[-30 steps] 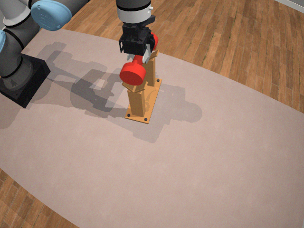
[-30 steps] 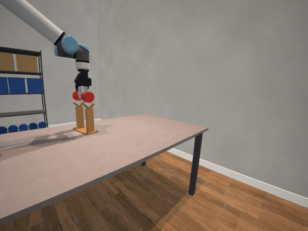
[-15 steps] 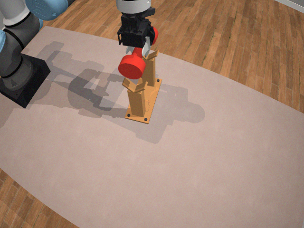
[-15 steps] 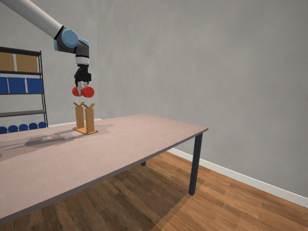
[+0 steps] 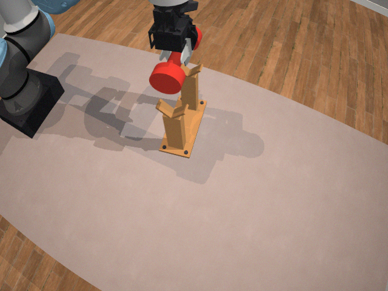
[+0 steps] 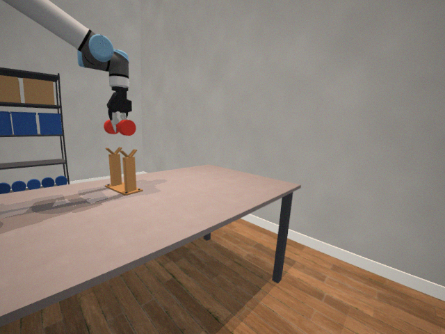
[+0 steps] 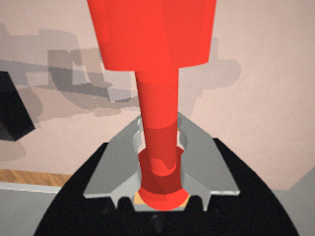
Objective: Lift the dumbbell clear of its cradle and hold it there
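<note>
Red dumbbell held in the air above its cradle

A pale pinkish table [image 6: 201,201] carries an orange cradle [image 6: 123,172], two upright posts with V-shaped tops on a bolted base plate. Above it hangs the black gripper [image 6: 117,118], its grey fingers closed narrowly on the bar of the dumbbell [image 6: 120,126]. The dumbbell is plain glossy red, a slim round bar between two thick flat-faced discs, lying roughly level and well apart from the cradle's forks.
</note>
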